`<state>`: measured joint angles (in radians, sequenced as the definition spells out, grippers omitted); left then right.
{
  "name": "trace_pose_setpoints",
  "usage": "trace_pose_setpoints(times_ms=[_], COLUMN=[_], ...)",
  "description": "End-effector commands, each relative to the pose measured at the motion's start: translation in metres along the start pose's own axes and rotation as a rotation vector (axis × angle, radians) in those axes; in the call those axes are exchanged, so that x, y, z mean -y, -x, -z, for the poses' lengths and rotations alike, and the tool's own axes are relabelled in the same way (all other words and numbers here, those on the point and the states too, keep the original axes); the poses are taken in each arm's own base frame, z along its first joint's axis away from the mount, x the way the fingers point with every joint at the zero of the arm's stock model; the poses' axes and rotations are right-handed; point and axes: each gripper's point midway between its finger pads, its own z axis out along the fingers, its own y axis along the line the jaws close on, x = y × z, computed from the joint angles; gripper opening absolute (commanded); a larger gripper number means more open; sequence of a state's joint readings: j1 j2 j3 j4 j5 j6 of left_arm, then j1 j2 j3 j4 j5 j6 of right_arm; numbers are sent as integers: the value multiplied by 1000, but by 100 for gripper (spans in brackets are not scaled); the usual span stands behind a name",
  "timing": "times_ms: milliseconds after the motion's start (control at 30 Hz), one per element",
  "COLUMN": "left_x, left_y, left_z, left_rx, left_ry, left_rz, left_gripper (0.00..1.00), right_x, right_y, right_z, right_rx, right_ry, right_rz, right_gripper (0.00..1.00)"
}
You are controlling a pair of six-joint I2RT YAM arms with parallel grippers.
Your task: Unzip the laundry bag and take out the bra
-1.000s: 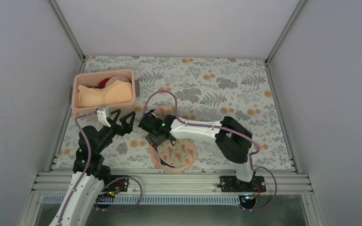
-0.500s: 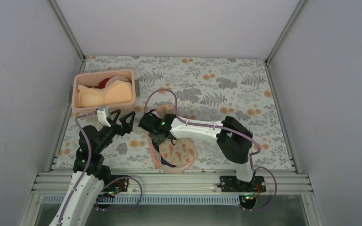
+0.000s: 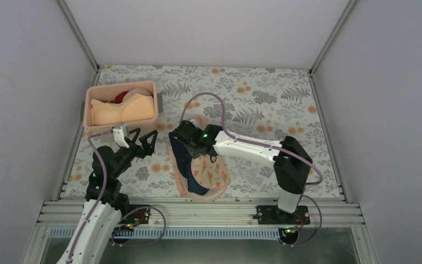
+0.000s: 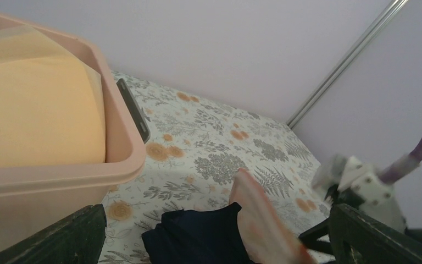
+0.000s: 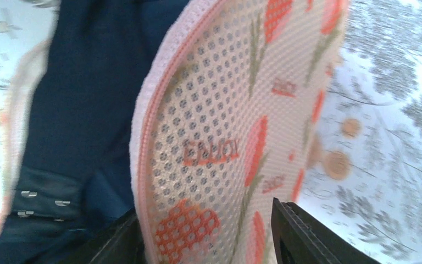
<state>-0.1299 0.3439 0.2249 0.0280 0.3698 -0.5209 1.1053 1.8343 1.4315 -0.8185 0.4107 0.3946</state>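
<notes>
Right wrist view: right end effector (image 5: pixel 206 225) clamps the bag's (image 5: pixel 225 110) mesh flap beside the exposed bra (image 5: pixel 88 82). Left end effector (image 3: pixel 144 136) hovers, fingers apart, over the tabletop (image 3: pixel 253 104).

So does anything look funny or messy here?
Yes. The laundry bag lies unzipped with its mesh flap tipped up. The dark blue bra shows along the open edge, bunched up and partly uncovered instead of tucked inside.
</notes>
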Motion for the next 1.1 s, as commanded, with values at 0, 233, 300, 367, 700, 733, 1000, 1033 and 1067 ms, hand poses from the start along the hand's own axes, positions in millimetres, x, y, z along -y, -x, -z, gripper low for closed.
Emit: trace_pose_setpoints(times_ms=[0,233,300,367,700,733,1000,1033,1067], left_x=[-4,-8,-9,-10,-13,-13,-14,-14,-14], left_y=[1,-2,-2,-3,-3,-3,-3,-2,-2], left_z=[-1,-2,-3,-3,-3,-3,-3,-3,-3], left_rx=[7,-6,-9,-12,-11,-10,-9,-9,-9], left_ry=[13,26,29,32,42,43,47,47,47], left_rz=[15,20,23,25,28,28,32,32,31], left_gripper=[100,100,100,100,100,100,100,100,100], right_x=[47,108,126,143,231,237,172,154,138], right_y=[2,-14,-25,-35,-58,-54,14,18,21], right_z=[11,18,18,17,42,48,79,79,79], right_rx=[43,56,52,49,123,153,364,347,332], right_ry=[-72,-122,-124,-123,-141,-117,467,560,634], right_rz=[-108,-222,-263,-307,-568,-589,-495,-467,-444], right_gripper=[58,64,68,71,100,100,85,82,80])
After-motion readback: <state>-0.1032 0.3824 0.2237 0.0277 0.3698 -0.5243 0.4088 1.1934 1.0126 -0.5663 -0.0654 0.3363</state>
